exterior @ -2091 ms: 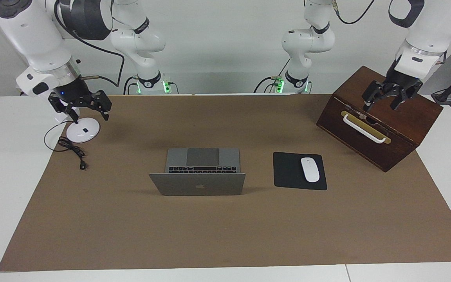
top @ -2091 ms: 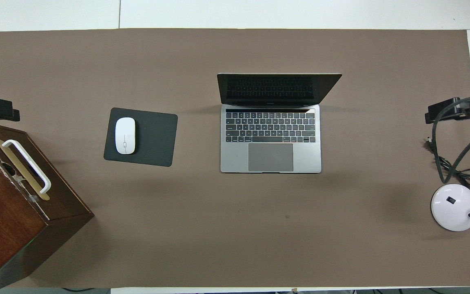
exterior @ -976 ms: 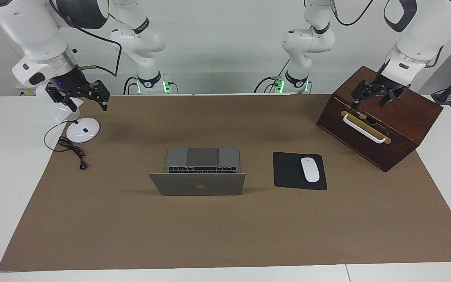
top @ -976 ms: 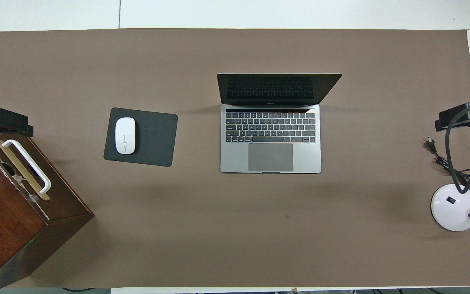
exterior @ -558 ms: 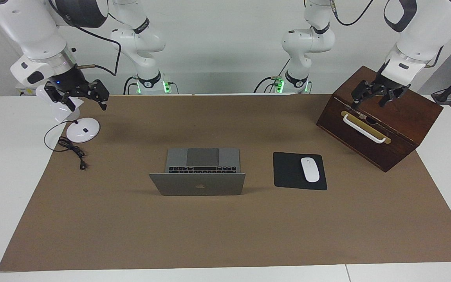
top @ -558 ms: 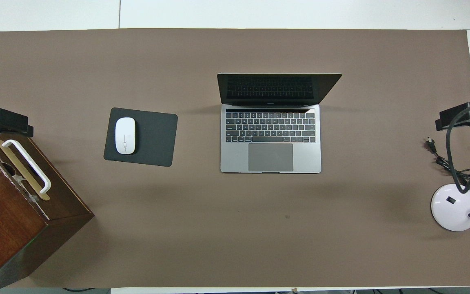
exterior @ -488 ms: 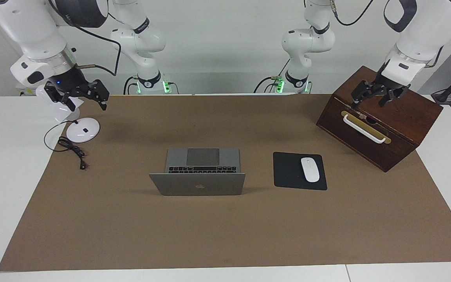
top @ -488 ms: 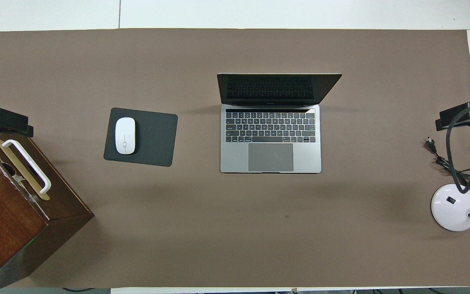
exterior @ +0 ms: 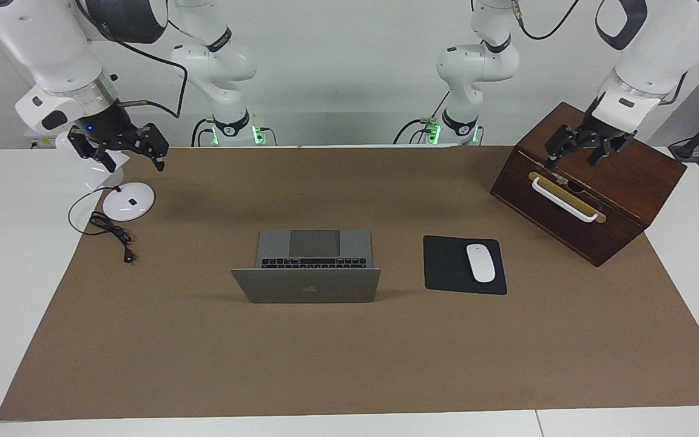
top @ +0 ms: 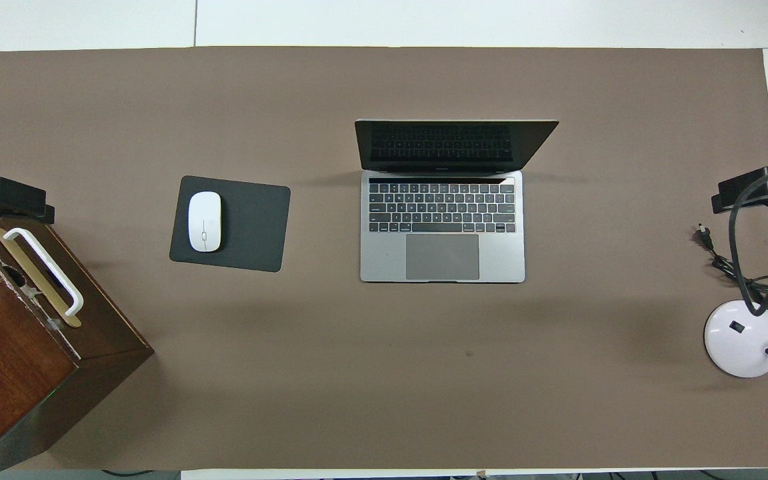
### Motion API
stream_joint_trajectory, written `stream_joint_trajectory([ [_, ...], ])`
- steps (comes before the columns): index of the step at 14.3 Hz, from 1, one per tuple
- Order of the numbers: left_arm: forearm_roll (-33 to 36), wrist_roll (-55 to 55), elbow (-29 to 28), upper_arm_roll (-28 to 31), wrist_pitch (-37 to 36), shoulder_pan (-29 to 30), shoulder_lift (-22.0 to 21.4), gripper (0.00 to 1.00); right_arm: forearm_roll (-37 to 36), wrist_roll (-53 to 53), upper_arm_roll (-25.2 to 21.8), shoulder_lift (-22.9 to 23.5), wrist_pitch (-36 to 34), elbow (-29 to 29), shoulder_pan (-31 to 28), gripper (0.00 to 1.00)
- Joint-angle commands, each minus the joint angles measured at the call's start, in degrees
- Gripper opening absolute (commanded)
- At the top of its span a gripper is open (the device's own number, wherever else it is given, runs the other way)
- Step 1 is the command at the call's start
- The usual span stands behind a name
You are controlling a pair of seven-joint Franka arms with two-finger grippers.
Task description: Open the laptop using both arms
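Observation:
The silver-grey laptop (exterior: 307, 285) stands open at the middle of the brown mat, its lid with the apple logo upright. The overhead view shows its black keys and grey trackpad (top: 443, 227). My right gripper (exterior: 120, 145) hangs open and empty in the air over the white lamp at the right arm's end of the table; it also shows in the overhead view (top: 747, 190). My left gripper (exterior: 577, 150) hangs open and empty over the wooden box, just above its handle edge; the overhead view (top: 4, 197) shows it too. Neither gripper touches the laptop.
A dark wooden box (exterior: 592, 182) with a white handle (top: 44, 270) stands at the left arm's end. A black mouse pad (exterior: 446, 267) with a white mouse (exterior: 480, 262) lies beside the laptop. A white desk lamp (exterior: 128, 203) and a black cable (exterior: 113, 233) lie at the right arm's end.
Over the two seconds the right gripper rose a little over the lamp, the left sank a little over the box. In the last half second nothing moved. The laptop has stayed open.

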Motion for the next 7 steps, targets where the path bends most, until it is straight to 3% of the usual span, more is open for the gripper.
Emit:
stream_joint_trajectory([
  [1,0.6,0.6,-0.1,0.3,-0.8,-0.3,-0.4,1.0,-1.6,0.8,0.3,-0.5,-1.0,-0.2,-0.2,0.95],
  [7,0.6,0.6,-0.1,0.3,-0.6,-0.3,-0.4,1.0,-1.9,0.9,0.4,-0.6,-0.9,-0.3,-0.4,0.95],
])
